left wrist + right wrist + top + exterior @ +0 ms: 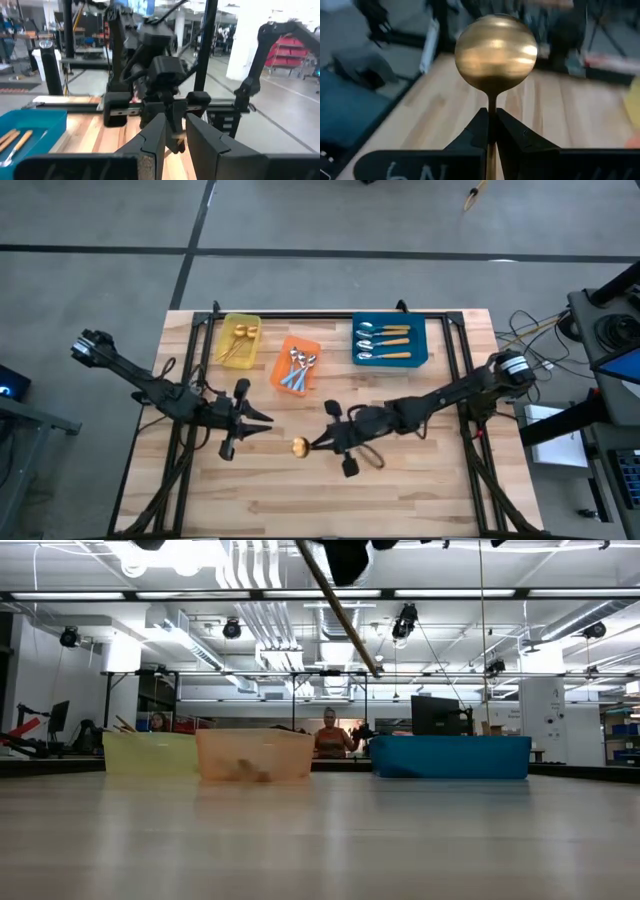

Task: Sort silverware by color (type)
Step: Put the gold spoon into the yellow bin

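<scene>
Gold is the colour of the spoon (300,446) that the right end effector (322,442) holds. Its two dark fingers (479,131) are clenched tight on the thin gold handle, and the round bowl sticks out past the fingertips. From above, the spoon sits over the middle of the wooden counter (420,490), in the gap between the two arms. The low view shows the thin handle hanging high above the counter, so the spoon is lifted up and is not lying on the wood.

The left end effector (262,420) waits near the spoon, just to its left and a little farther back. It points toward the right arm. Its fingers (152,142) are a little apart, with a small gap between them, and they hold nothing.

Three bins stand in a row at the far side of the counter. The yellow bin (224,340) is on the left and has gold spoons (241,340) inside. The orange bin (286,352) is in the middle and holds spoons with light-blue handles (297,370). The blue bin (420,345) is on the right and holds spoons with orange handles (385,340), laid side by side.

Far behind the counter, in the room, a person (329,735) stands beyond the bins.
</scene>
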